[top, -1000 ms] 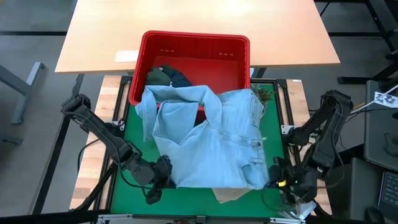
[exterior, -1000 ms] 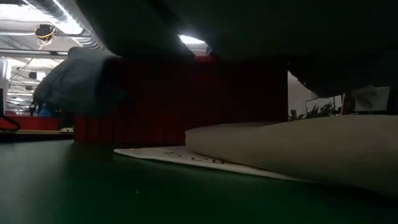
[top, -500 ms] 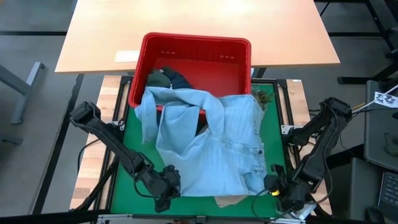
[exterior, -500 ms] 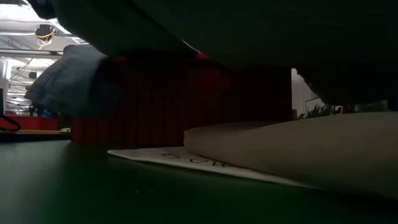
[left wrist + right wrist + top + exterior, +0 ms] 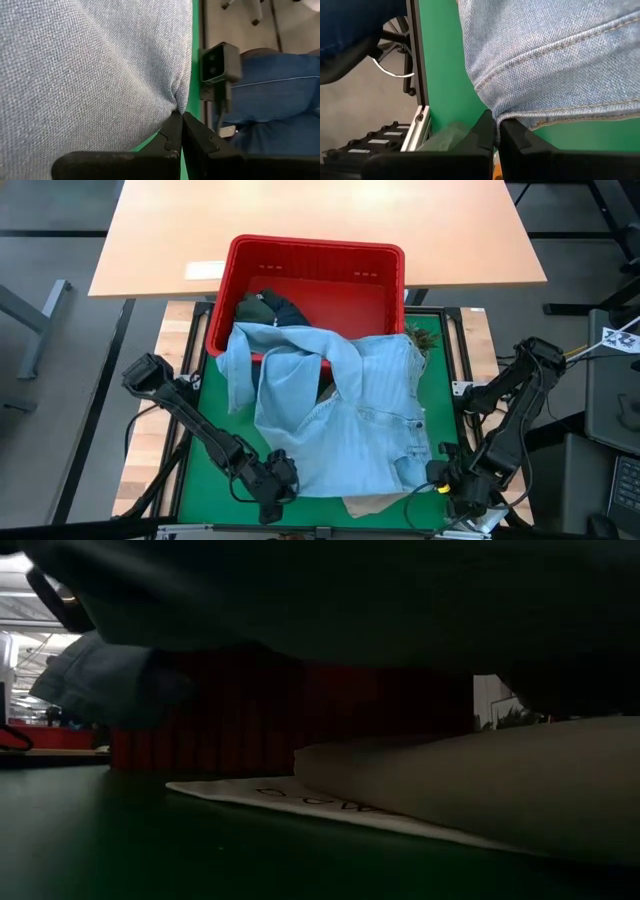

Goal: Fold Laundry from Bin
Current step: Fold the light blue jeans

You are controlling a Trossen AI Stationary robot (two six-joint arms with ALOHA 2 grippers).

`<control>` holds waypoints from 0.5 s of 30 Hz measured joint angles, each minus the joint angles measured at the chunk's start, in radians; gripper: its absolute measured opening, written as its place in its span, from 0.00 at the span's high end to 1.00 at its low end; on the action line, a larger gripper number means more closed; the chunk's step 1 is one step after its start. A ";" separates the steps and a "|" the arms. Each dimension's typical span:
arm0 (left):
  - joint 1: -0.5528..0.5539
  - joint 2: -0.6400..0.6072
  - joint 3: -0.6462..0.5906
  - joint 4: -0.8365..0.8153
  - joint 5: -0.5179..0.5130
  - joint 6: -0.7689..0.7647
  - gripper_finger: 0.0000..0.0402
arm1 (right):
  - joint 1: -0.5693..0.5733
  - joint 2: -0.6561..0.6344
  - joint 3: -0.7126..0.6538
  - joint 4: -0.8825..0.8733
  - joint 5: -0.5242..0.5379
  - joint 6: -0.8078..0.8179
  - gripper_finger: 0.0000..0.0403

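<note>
Light blue shirt (image 5: pixel 345 415) is hanging between your two arms, long axis running from the near desk (image 5: pixel 215 395) edge back to the bin (image 5: pixel 310 255). Left gripper (image 5: pixel 277 485) is pinching the near-left hem corner, jaws pressed together on cloth; right gripper (image 5: pixel 447 478) is pinching the near-right corner the same way. Both are sitting about level at the near edge, neither nearer. Beige garment (image 5: pixel 375 502) is lying under the hem. Far end, collar and sleeve, is draping over the bin's front rim, so I'd judge the next pull needs to go toward you.
</note>
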State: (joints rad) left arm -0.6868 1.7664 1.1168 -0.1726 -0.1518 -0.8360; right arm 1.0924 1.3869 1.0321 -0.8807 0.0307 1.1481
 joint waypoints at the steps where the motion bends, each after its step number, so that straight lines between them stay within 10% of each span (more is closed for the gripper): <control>1: 0.000 0.008 0.000 0.000 -0.009 0.000 1.00 | 0.000 0.000 0.000 -0.005 -0.006 0.000 0.98; 15: 0.008 0.035 0.001 -0.011 -0.016 0.000 1.00 | 0.000 0.000 -0.031 -0.012 -0.029 0.000 0.95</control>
State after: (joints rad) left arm -0.6788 1.8011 1.1175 -0.1836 -0.1675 -0.8356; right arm 1.0927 1.3865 1.0007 -0.8923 0.0019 1.1481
